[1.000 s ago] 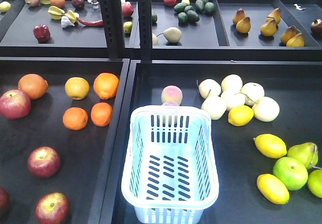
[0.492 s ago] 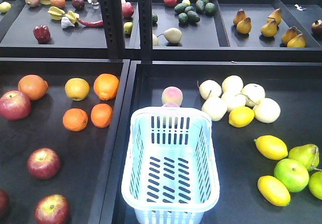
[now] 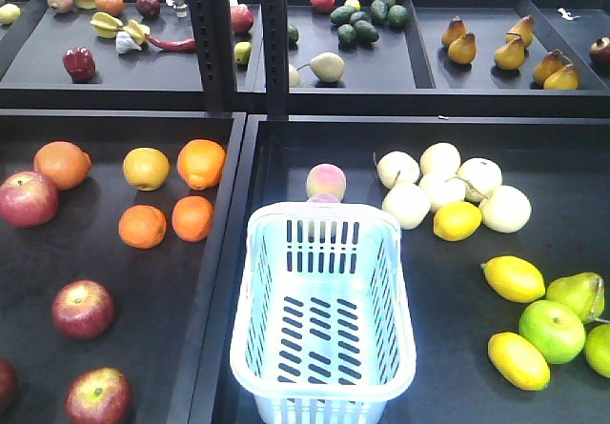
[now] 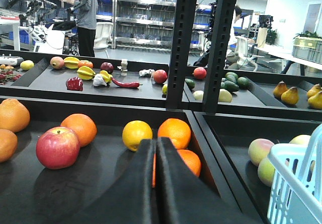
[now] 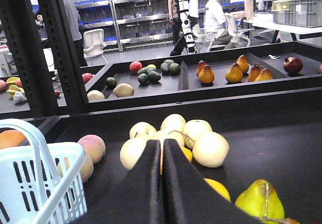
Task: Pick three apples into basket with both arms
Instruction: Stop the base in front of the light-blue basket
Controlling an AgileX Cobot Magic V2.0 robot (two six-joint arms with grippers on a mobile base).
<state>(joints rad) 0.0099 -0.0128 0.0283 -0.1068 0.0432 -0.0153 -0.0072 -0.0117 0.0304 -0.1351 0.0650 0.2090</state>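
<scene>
Basket (image 3: 250, 295) sitting empty, left gripper (image 4: 156, 147) and right gripper (image 5: 162, 149) are hanging clenched on nothing; reaching the apples (image 3: 83, 307) will likely need opened jaws.

Glossy red apples (image 3: 83, 308), slotted pale plastic basket (image 3: 324, 216), matt black trays (image 3: 57, 252).

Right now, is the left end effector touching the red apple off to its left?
Apart. The left wrist view shows bare black tray between the left end effector and the apple.
</scene>
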